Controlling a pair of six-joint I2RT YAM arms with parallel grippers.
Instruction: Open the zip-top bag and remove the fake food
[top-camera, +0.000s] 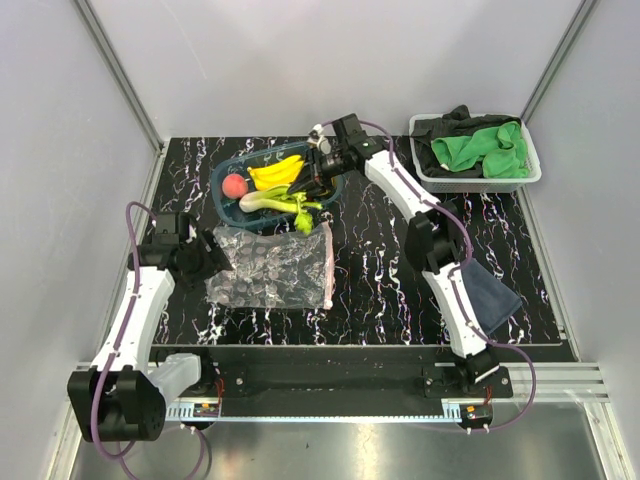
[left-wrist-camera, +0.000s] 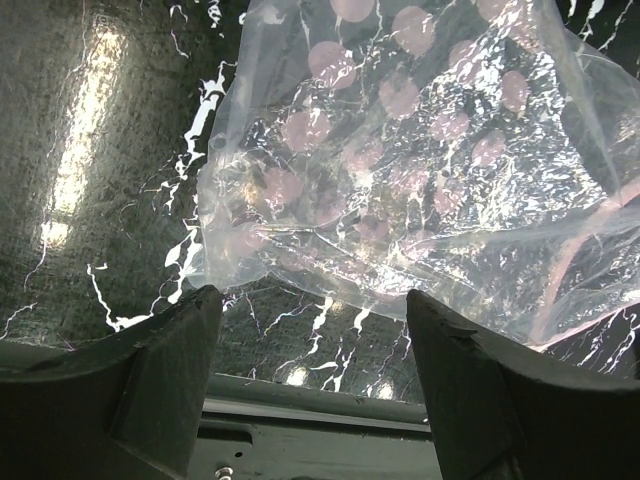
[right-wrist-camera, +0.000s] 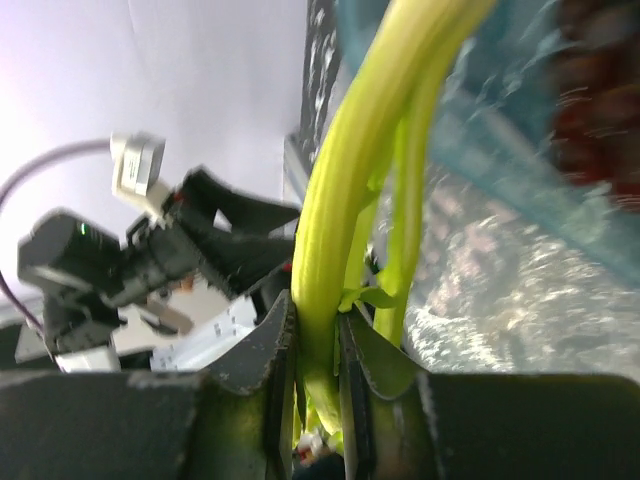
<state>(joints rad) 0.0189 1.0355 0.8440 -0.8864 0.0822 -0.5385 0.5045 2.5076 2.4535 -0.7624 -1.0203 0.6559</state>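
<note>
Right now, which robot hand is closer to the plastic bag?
Left. The left gripper sits open at the left edge of the zip-top bag. The right gripper is beyond it, over the tray, pinching the celery.

We note a lab robot cell: white panel walls (top-camera: 330, 60) and aluminium posts (top-camera: 119, 72) enclose the black marbled table (top-camera: 380, 290); a metal mounting rail (top-camera: 340, 408) lines the table's near edge.

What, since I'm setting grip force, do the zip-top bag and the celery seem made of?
Zip-top bag: thin clear plastic film, glossy; it crinkles and throws glare. Celery: probably moulded plastic, smooth and faintly shiny; its yellow-green stalk is evenly coloured.
</note>
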